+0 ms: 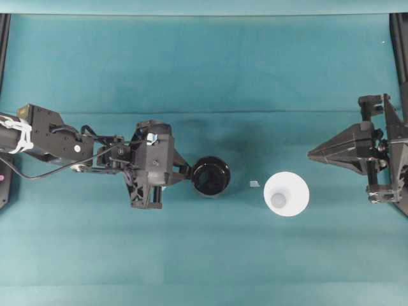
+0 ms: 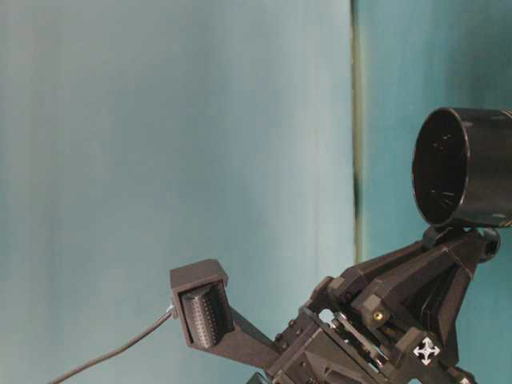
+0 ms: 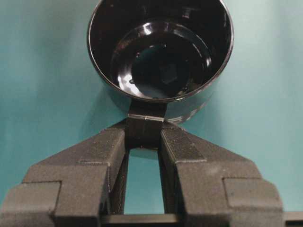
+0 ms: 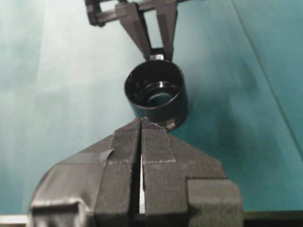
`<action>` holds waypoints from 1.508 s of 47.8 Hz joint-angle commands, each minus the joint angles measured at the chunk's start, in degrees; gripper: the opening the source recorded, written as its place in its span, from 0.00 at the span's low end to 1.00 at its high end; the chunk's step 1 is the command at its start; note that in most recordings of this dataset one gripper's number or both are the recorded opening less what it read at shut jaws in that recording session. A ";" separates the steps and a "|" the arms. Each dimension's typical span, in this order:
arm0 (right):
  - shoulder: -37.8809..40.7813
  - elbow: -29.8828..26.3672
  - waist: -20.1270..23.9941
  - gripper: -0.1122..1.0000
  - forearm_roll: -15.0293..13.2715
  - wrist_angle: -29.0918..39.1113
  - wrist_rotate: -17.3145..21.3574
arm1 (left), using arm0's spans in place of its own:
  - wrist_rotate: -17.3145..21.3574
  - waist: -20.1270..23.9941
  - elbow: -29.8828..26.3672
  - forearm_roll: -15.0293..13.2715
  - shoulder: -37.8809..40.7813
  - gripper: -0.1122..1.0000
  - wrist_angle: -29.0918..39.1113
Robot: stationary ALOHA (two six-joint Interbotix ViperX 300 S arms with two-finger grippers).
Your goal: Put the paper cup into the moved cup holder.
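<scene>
Cup holder (image 1: 211, 176) beside paper cup (image 1: 286, 194)

Cup holder (image 1: 211, 176) left of paper cup (image 1: 286, 194)

1. The overhead camera looked straight down on the whole teal tabletop (image 1: 204, 76).
2. The table-level camera sat low, close behind one arm.
3. Each wrist camera looked along its own fingers; both, like the other two, caught the glossy black cylindrical cup holder (image 1: 211, 176) (image 2: 464, 166) (image 3: 161, 52) (image 4: 156, 92).

No readable text or numbers anywhere; only a white four-arrow cross sign (image 2: 426, 350) on the arm's black housing.
</scene>
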 commanded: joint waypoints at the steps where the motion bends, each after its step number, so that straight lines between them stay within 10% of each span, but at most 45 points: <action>1: 0.26 -1.32 -0.09 0.12 -0.09 -0.26 0.53 | -0.09 -0.09 -0.35 0.09 -0.18 0.28 -1.23; 15: 0.26 -1.23 -0.18 0.12 -0.09 -0.26 0.62 | -0.26 -0.09 -0.35 0.09 0.09 0.30 -2.11; 32: 0.35 -1.23 -0.26 0.12 0.00 0.62 0.70 | -0.44 -0.09 -0.62 0.09 0.09 0.85 -2.20; 43: 1.58 -1.41 -0.88 0.12 0.62 3.96 2.02 | -0.35 -0.09 -0.18 0.09 -0.88 0.84 -1.76; 59: 7.29 -4.22 -1.05 0.14 0.70 11.78 14.68 | -0.35 -0.09 3.96 0.09 -10.55 0.84 1.58; 72: 14.50 -9.14 -1.05 0.50 0.70 20.13 17.75 | -0.44 -0.35 7.47 0.09 -15.56 0.84 2.46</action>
